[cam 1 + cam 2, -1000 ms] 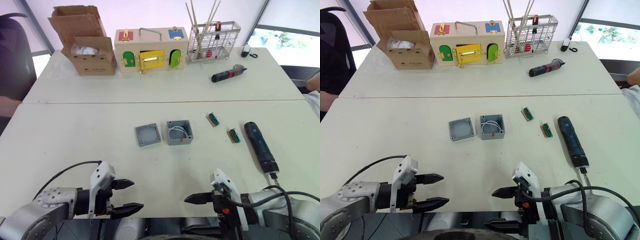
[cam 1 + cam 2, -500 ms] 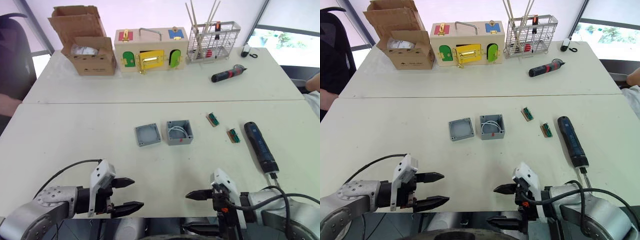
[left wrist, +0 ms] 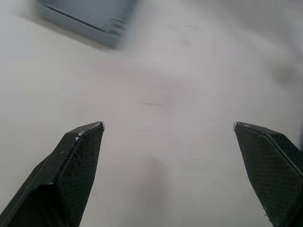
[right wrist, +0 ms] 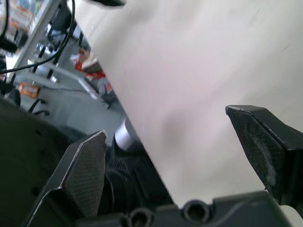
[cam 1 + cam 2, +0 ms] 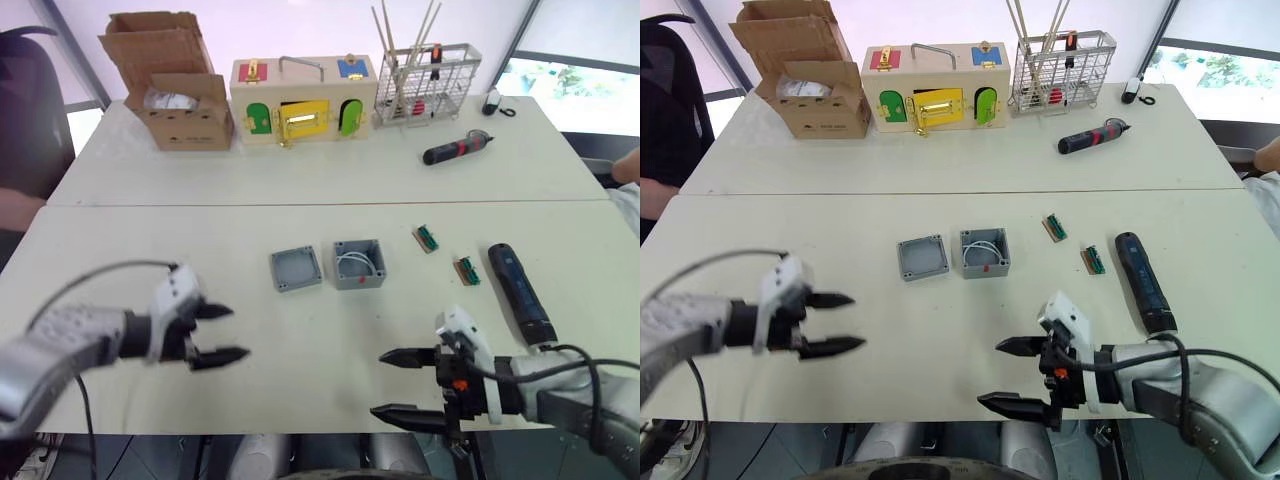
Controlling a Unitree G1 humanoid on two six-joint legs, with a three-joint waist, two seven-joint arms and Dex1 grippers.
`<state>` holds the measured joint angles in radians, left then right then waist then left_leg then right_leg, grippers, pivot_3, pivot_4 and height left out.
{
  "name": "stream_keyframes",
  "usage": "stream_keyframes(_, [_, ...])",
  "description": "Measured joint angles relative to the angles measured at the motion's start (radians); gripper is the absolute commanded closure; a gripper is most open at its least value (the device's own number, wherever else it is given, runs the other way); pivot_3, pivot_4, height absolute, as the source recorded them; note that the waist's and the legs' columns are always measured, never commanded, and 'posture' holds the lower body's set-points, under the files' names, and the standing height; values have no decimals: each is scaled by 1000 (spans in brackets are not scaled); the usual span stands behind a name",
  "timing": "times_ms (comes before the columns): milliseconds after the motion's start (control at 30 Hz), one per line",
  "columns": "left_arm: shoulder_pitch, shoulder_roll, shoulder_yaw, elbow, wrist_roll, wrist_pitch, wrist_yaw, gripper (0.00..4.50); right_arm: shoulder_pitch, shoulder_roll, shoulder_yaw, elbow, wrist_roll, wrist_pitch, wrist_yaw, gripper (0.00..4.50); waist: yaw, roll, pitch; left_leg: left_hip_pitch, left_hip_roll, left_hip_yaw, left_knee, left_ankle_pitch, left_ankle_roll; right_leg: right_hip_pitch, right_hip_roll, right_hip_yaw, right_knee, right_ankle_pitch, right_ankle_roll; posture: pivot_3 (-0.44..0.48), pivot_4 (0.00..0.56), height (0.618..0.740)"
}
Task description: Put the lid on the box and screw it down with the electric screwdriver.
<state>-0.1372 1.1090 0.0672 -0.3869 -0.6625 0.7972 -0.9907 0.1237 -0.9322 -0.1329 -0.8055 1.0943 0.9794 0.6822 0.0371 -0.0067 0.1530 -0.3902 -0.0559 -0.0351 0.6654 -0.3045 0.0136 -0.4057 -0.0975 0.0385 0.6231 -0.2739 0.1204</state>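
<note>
The grey lid point(image 5: 296, 269) lies flat mid-table, and the open grey box point(image 5: 358, 264) with white wires inside sits just to its right. The dark blue electric screwdriver point(image 5: 521, 294) lies further right, with its bit end toward me. My left gripper point(image 5: 238, 331) hovers open over the table, near and left of the lid, holding nothing. A blurred grey edge point(image 3: 90, 19) shows beyond its fingers point(image 3: 80, 156). My right gripper point(image 5: 378, 383) is open and empty at the table's front edge, nearer to me than the box.
On the far table stand a cardboard box point(image 5: 170, 100), a wooden box with coloured doors point(image 5: 300, 100) and a wire basket point(image 5: 425, 80). A red-and-black screwdriver point(image 5: 458, 149) lies near the basket. Two small green parts point(image 5: 427, 238) point(image 5: 467, 271) lie between box and electric screwdriver.
My left gripper has risen forward over the table, toward the lid. My right gripper has edged forward and right, and its fingers stand as wide apart as before.
</note>
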Motion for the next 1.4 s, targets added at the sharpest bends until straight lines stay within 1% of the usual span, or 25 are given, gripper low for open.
stream_keyframes(33, [-92,9,-38,39,21,2,-30,0,-16,-13,-15,-3,54,17,-27,24,2,0,0,-1,0,0,0,0,0,-1,0,-1,0,0,0,0,150,737])
stream_keyframes(100, [-352,-14,-142,133,74,-1,-101,0,-67,-32,-29,-8,139,36,-84,24,9,-3,2,-3,-2,-3,2,0,0,-1,0,-7,2,0,0,0,150,737])
stream_keyframes(133, [-476,-42,-190,178,114,-18,-136,0,-96,-33,-32,-17,164,38,-116,24,8,-5,2,-3,-2,-4,3,1,-1,0,-1,-10,2,0,0,0,150,737])
stream_keyframes(167, [-550,-69,-222,204,144,-40,-156,0,-114,-32,-31,-23,179,38,-137,24,3,-6,2,-3,-3,-3,3,3,-5,0,-2,-10,2,0,1,0,150,737])
stream_keyframes(200, [-638,-116,-275,250,191,-76,-189,0,-130,-31,-26,-29,189,38,-169,24,1,-6,1,-2,-3,0,2,3,-5,0,-3,-10,3,0,1,0,150,737])
stream_keyframes(233, [-703,-169,-328,295,232,-111,-217,0,-147,-29,-15,-30,189,38,-201,24,1,-6,1,-2,-4,1,3,3,-4,0,-5,-11,4,0,1,0,150,737])
stream_keyframes(333, [-805,-337,-467,410,327,-199,-282,0,-190,-16,9,-33,187,40,-313,24,-6,-8,3,-3,-4,3,3,2,-3,-2,-5,-12,6,1,1,0,150,737])
stream_keyframes(433, [-841,-458,-555,499,401,-259,-318,0,-221,-6,15,-30,184,43,-408,24,-23,-10,4,-5,-4,2,3,2,-3,-4,-5,-13,7,1,2,0,150,737])
stream_keyframes(500, [-854,-525,-608,533,448,-294,-334,0,-206,-16,9,-31,184,48,-443,24,-24,-10,4,-5,-4,2,3,2,-3,-4,-5,-13,7,1,2,0,150,737])
stream_keyframes(600, [-856,-597,-657,578,503,-340,-345,0,-161,-34,-10,-36,185,52,-478,24,-25,-10,4,-6,-4,2,4,2,-2,-4,-5,-13,7,1,3,0,150,737])
stream_keyframes(633, [-860,-616,-663,591,515,-344,-346,0,-141,-34,-17,-40,185,49,-488,24,-25,-10,4,-6,-4,2,4,0,1,-4,-5,-13,7,1,3,0,150,737])
stream_keyframes(800, [-884,-672,-686,597,558,-301,-373,0,-61,-29,-32,-59,182,36,-524,24,-25,-10,4,-6,-3,1,8,-1,4,-4,-5,-13,8,1,4,0,150,737])
stream_keyframes(967, [-885,-712,-724,602,621,-262,-360,0,-35,-7,-31,-64,154,8,-548,24,-22,-10,4,-10,-2,0,17,-3,6,-3,-4,-13,9,2,6,0,150,737])
stream_keyframes(1200, [-885,-744,-733,610,675,-233,-343,0,-27,12,-10,-66,96,-7,-559,24,-23,-10,4,-11,-3,0,18,-3,6,-4,-4,-13,8,2,7,0,150,737])
stream_keyframes(1300, [-884,-759,-753,630,699,-235,-333,848,-33,19,1,-66,79,-8,-561,0,-23,-10,4,-12,-3,0,18,-3,6,-4,-4,-13,8,2,7,0,150,737])
stream_keyframes(1333, [-884,-768,-753,642,701,-235,-327,1266,-36,20,1,-66,77,-8,-563,0,-22,-10,4,-12,-3,0,18,-3,6,-4,-4,-13,8,2,7,0,150,737])
stream_keyframes(1400, [-884,-790,-753,670,708,-235,-312,2244,-46,23,1,-66,76,-11,-569,0,-22,-10,4,-12,-3,0,19,-3,6,-4,-4,-13,8,3,7,0,150,737])
